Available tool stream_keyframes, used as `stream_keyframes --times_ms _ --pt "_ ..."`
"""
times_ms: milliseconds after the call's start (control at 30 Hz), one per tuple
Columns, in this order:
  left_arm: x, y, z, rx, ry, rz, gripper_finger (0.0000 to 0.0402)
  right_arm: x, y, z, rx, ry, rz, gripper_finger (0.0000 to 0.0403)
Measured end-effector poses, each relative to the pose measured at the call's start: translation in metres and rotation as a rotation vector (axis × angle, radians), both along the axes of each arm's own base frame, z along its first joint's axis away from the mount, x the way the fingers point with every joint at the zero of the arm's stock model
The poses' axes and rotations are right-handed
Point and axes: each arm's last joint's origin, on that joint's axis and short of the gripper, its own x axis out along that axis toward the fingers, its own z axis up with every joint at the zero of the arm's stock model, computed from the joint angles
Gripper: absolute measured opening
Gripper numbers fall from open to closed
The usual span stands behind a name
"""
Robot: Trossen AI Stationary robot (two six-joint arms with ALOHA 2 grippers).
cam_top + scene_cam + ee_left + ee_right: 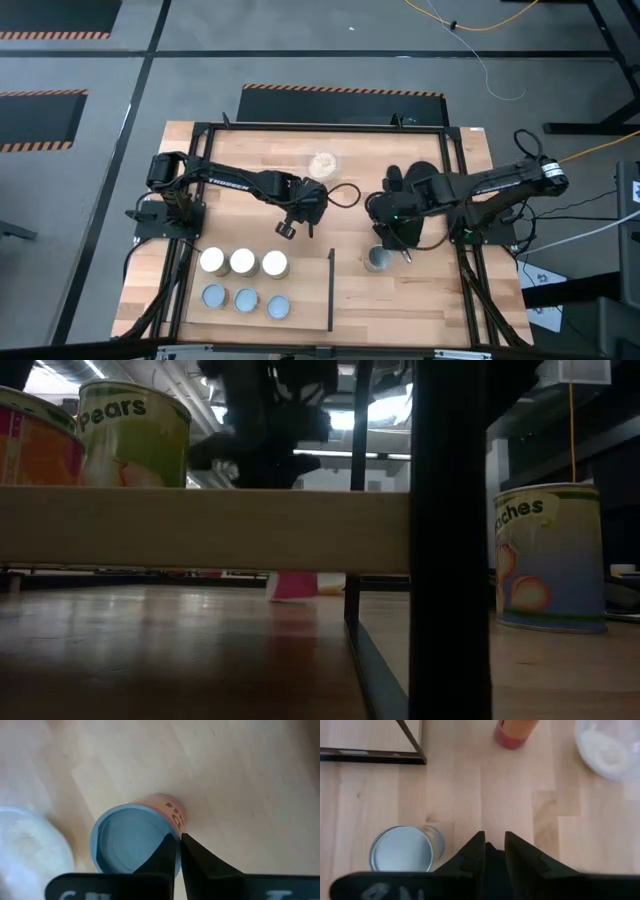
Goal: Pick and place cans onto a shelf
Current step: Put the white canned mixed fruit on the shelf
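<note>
Wooden table [420, 295], left gripper [179, 851] jaws shut on blue-topped can [134, 837] rim

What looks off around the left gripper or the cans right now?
The left gripper is shut at the rim of the pale-blue-topped can, not around its body; whether it pinches the rim is unclear. The right gripper waits beside the silvery-topped can. Nothing spilled or toppled.
</note>
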Motion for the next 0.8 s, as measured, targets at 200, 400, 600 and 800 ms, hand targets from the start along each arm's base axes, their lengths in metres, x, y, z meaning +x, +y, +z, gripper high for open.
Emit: stream_keyframes --times_ms 200,400,600,800 --pt "0.005 -0.018 0.036 0.014 -0.037 0.13 0.0005 -0.003 0.018 -0.001 -0.022 -0.007 0.01 0.0078" --pt "0.005 -0.042 0.082 -0.047 -0.1 0.267 0.0005 -0.008 0.038 -0.001 -0.009 -0.023 0.042 0.0078" --pt "0.001 -0.076 0.119 -0.18 -0.202 0.4 0.0005 -0.013 0.053 0.0 0.016 -0.041 0.065 0.0078" --pt "-0.009 -0.117 0.13 -0.313 -0.239 0.503 0.0005 -0.017 0.065 0.0 0.024 -0.055 0.108 0.0078"
